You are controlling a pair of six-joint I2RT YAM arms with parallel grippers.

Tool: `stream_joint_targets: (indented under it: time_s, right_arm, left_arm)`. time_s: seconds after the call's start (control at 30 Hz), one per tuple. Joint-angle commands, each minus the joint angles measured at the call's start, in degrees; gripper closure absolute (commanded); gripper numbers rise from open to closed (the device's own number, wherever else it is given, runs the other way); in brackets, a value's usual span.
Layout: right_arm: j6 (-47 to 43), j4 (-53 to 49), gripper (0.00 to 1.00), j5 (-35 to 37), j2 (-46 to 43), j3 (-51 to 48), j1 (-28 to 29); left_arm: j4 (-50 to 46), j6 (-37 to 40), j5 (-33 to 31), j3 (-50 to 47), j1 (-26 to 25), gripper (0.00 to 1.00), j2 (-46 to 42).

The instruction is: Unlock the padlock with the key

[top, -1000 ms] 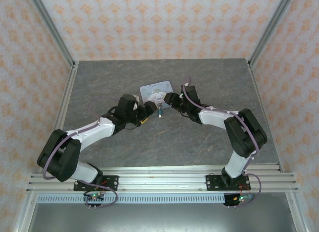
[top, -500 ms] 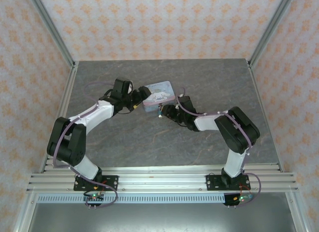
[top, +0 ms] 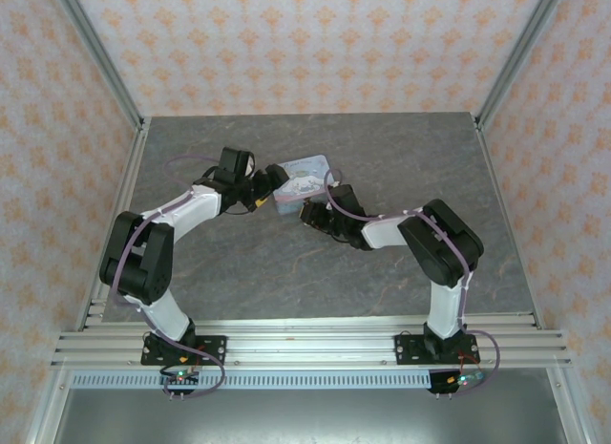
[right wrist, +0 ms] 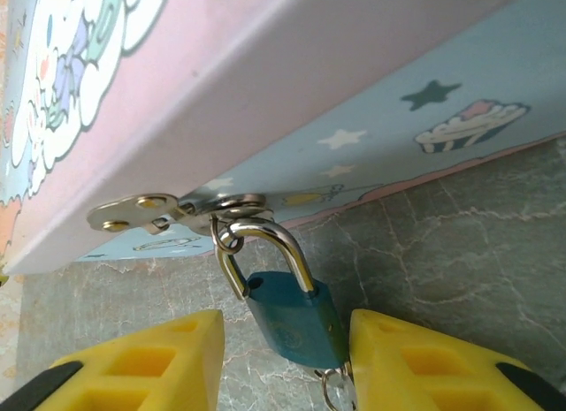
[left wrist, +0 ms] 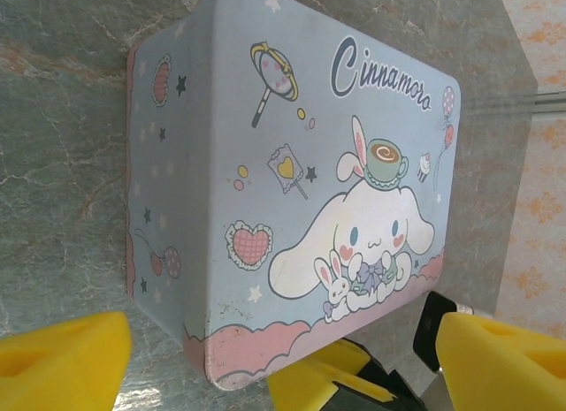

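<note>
The padlock [right wrist: 292,318] is hanging by its shackle from the hasp [right wrist: 168,212] on the side wall of the tin [left wrist: 292,163], its body just under the tin's lower edge and over the bench [right wrist: 460,278]. The right hand [right wrist: 285,331] is sitting partly open at that side of the tin, straddling the padlock. One yellow finger [right wrist: 424,367] is lying close against the lock body and the other is standing apart, so nothing is being gripped. A small ring [right wrist: 336,395] is dangling under the lock; whether a key is sitting in the keyhole I cannot tell. The left hand [left wrist: 285,345] is spreading wide by the tin's pink-bordered edge, holding nothing.

As I read it, the work is at the approach to the lock, with unlocking not yet done. The next move is probably calling for the right hand to be closing on the lock body to steady it, and for the key to be found and lined up with the keyhole.
</note>
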Motion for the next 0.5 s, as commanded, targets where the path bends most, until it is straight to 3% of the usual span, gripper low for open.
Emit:
stream_joint_targets:
  time_s: [0.0,0.47]
  right_arm:
    - [-1.67,-1.03,0.61,2.27,1.34,1.60,0.64]
    - [-0.32,-0.08,0.83,5.02,2.27,0.48,0.77]
  left_arm:
    - [0.74,0.70,1.25,1.95,0.72,0.11,0.46]
    - [1.48,0.09,1.50,1.88,0.75,0.11,0.73]
